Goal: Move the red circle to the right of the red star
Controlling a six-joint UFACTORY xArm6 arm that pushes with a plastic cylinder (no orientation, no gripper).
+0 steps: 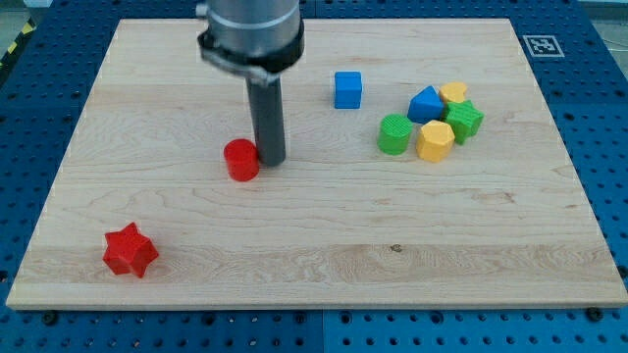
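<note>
My tip (272,160) touching red circle (241,159) on its right, centre-left of frame. No gripper on rig, just rod. Red star (130,249) lower left of desk (324,245), well apart. Tip sits right/top side, likely to shove circle down-left toward star.

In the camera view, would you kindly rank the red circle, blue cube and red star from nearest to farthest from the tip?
From my tip:
1. Red circle, right beside it on the view's left.
2. Blue cube, toward the view's upper right.
3. Red star, toward the view's lower left.
</note>
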